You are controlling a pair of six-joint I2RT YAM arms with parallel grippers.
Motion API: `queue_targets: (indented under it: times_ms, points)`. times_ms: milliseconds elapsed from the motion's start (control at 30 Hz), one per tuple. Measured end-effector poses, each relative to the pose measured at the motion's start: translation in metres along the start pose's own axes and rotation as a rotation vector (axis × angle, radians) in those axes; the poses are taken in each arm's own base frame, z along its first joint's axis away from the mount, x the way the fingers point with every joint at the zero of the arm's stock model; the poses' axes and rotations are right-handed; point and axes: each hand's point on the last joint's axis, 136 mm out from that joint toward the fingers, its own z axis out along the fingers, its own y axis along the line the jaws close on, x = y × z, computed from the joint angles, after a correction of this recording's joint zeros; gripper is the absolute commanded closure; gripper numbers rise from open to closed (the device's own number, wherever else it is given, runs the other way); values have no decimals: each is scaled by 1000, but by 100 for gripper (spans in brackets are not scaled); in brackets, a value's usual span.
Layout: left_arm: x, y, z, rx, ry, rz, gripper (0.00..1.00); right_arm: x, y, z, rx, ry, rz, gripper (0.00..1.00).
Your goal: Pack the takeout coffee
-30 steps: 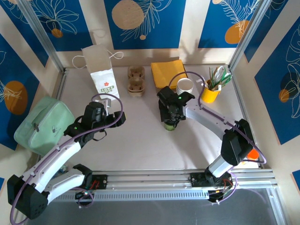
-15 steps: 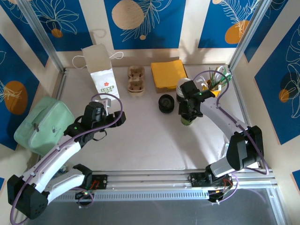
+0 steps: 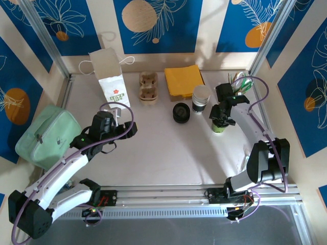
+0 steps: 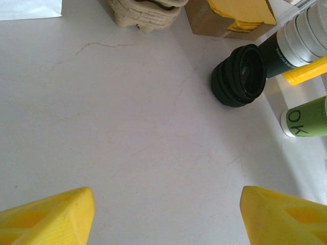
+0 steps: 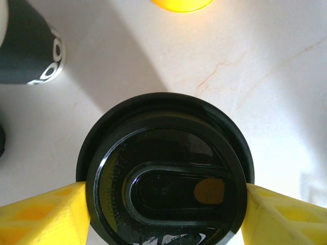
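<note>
Right hand (image 5: 163, 206) around upright takeout coffee (image 5: 162, 168)

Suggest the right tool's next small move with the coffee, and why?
Probably move it further right, away from the paper bag. The right tool already clamps the takeout coffee at its lid, beside the yellow cup, far from the bag; the white cup stack and loose lids sit between.

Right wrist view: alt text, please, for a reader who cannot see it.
The takeout coffee, its round black lid seen from above, is clamped between the yellow fingers of the right gripper. On the pale table beyond: a dark-sleeved cup at upper left and the edge of a yellow cup at the top.
</note>
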Motion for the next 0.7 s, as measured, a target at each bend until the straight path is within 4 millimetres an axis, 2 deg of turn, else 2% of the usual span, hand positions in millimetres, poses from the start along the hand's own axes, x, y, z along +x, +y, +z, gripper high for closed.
queue_targets:
  times_ms: [367, 700]
  points:
    - [2, 0, 4, 6, 9, -9, 26, -18, -28, 11, 7, -4, 111, 29]
    - [2, 0, 4, 6, 9, -17, 26, -26, -37, 14, 11, -7, 146, 29]
